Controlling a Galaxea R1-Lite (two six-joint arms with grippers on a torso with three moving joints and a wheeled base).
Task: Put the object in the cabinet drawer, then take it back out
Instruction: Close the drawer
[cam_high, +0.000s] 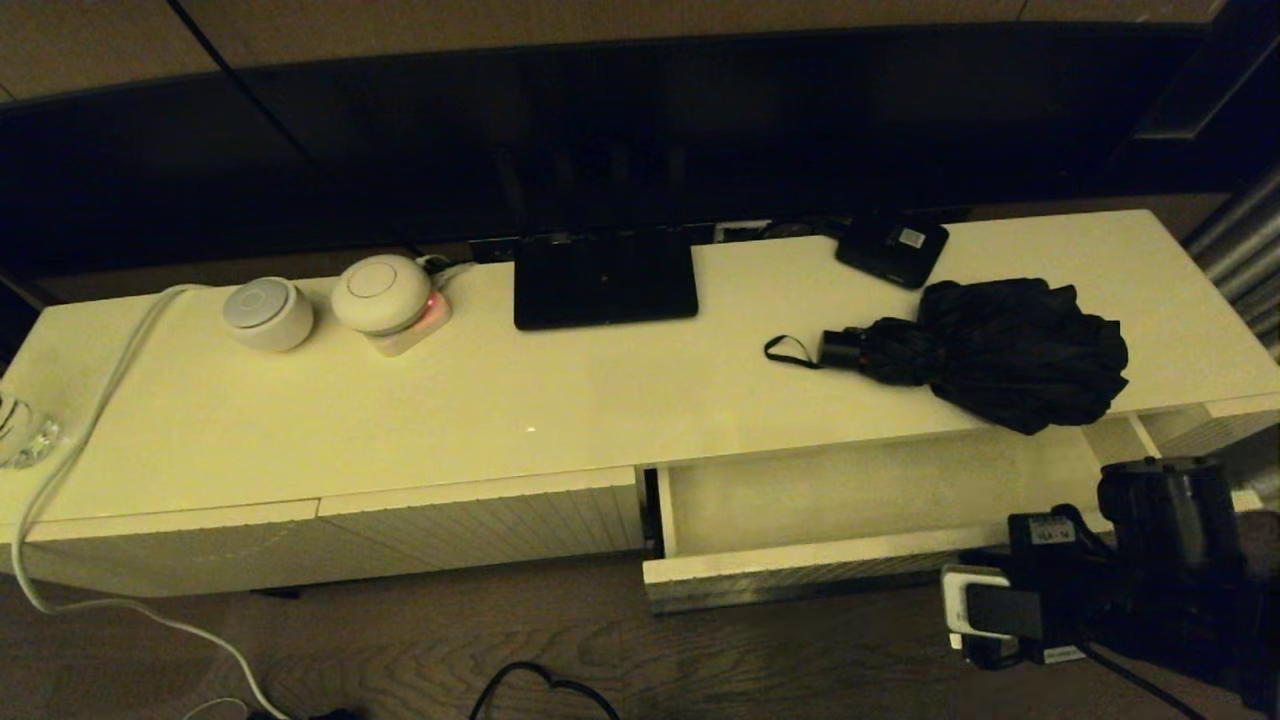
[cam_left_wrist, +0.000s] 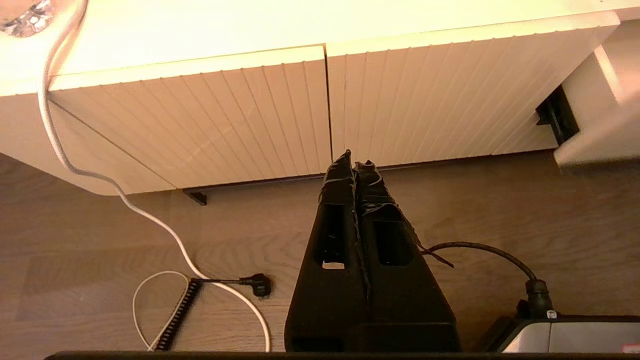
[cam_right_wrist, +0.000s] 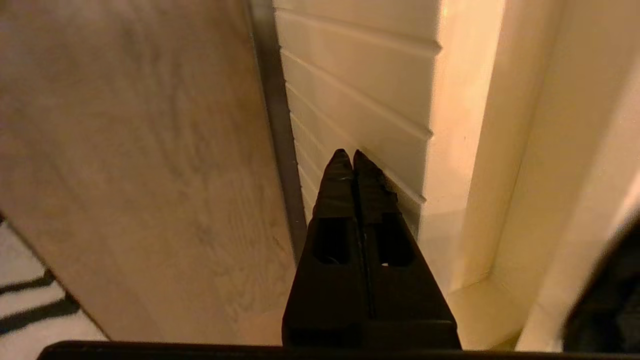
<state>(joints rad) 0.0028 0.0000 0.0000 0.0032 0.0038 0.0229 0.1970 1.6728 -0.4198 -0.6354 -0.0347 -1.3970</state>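
The black folding umbrella (cam_high: 1000, 350) lies on the cabinet top at the right, its handle and strap loop (cam_high: 790, 350) pointing left, its fabric reaching the front edge. Just below it the cabinet drawer (cam_high: 800, 575) stands pulled out, and the part of its cream inside that shows is bare. My right arm (cam_high: 1150, 560) is low at the drawer's right front corner. Its gripper (cam_right_wrist: 348, 152) is shut on nothing, tips against the drawer's ribbed front (cam_right_wrist: 350, 90). My left gripper (cam_left_wrist: 355, 159), out of the head view, is shut and empty over the floor before the closed ribbed fronts (cam_left_wrist: 250, 115).
On the top stand a flat black stand (cam_high: 604, 278), a small black box with a white label (cam_high: 892, 248), two round white devices (cam_high: 267, 312) (cam_high: 382, 292) and a white cable (cam_high: 90, 420). A dark screen rises behind. Cables lie on the wooden floor (cam_left_wrist: 210, 285).
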